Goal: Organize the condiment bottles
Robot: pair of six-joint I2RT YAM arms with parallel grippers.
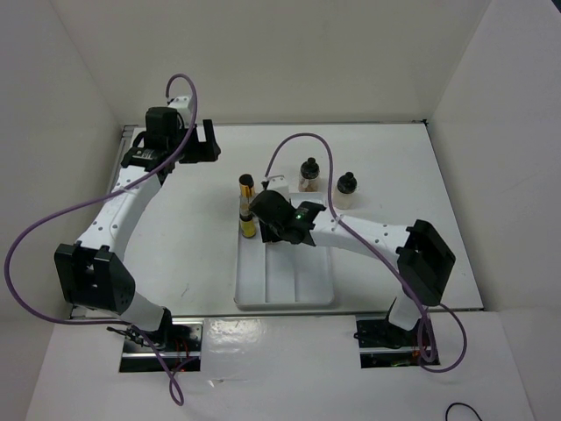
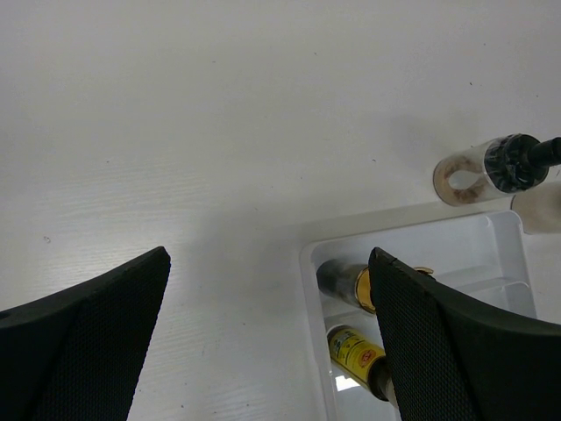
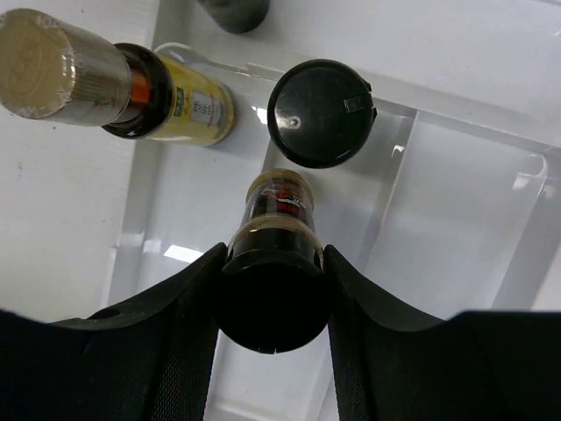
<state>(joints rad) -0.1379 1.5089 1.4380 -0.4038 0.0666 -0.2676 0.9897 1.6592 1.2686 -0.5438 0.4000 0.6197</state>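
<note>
The right fingers [image 3: 188, 342] are clamped on the black cap of a small bottle [image 3: 277, 206]. It is held upright, cap up and long axis vertical, over the far end of the white tray [image 3: 456, 202]. In the tray just beside it are a black-capped bottle [image 3: 320, 112] and a slim yellow bottle [image 3: 188, 101]. A clear jar [image 1: 308, 174] and a pale bottle [image 1: 347, 189] stand on the bench [image 1: 193, 237] beyond the tray. The left fingers [image 2: 96, 333], off the tray's far left corner, are spread wide and grip nothing.

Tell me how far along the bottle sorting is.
Done: one yellow bottle is in the tray's left compartment. In hand: the right gripper is shut on a black-capped bottle over the tray. Remaining: a jar and a small bottle stand outside, beyond the tray; the left gripper is open, empty.
</note>
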